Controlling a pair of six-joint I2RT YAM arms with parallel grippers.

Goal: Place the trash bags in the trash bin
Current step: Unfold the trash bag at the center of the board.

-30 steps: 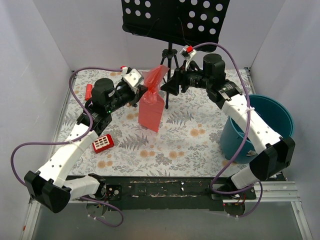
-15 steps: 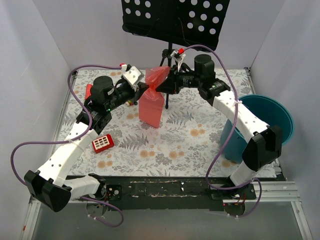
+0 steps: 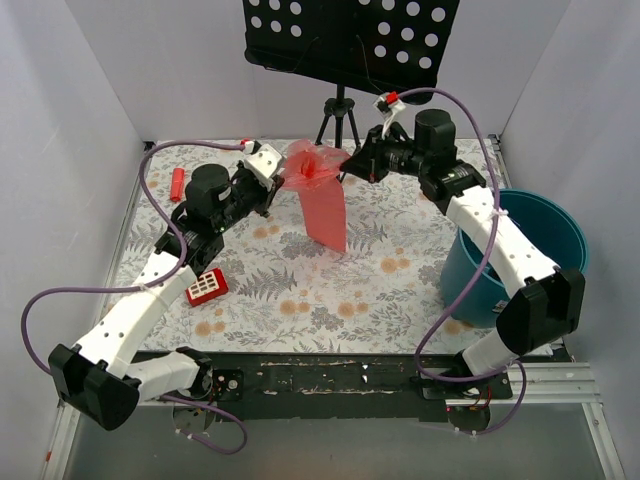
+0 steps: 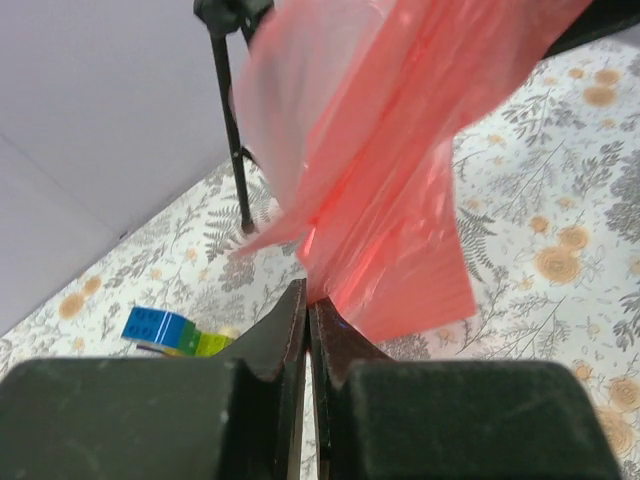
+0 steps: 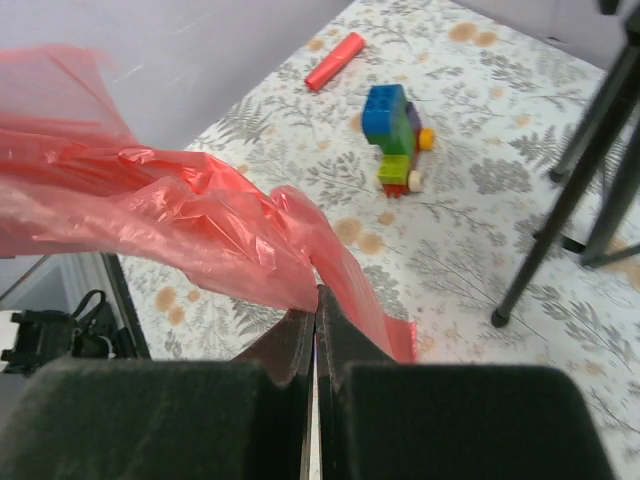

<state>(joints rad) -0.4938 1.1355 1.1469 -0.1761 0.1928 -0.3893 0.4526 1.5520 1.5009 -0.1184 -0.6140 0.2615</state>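
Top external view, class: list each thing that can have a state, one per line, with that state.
Thin translucent red-pink plastic bag, held up, hanging between both grippers.
Left gripper, shut on the bag.
Right gripper, shut on the bag.
Round teal-blue plastic bin, upright, open, bag not inside.
Small red block with white squares, lying flat.
Small red cylinder, on its side.

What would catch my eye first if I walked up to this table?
The red-pink plastic bag comes first: it hangs above the far middle of the flowered table, pinched near its top by the left gripper and the right gripper, both shut on it. Next come the big teal bin at the table's right edge and the black holed stand on its tripod at the back.
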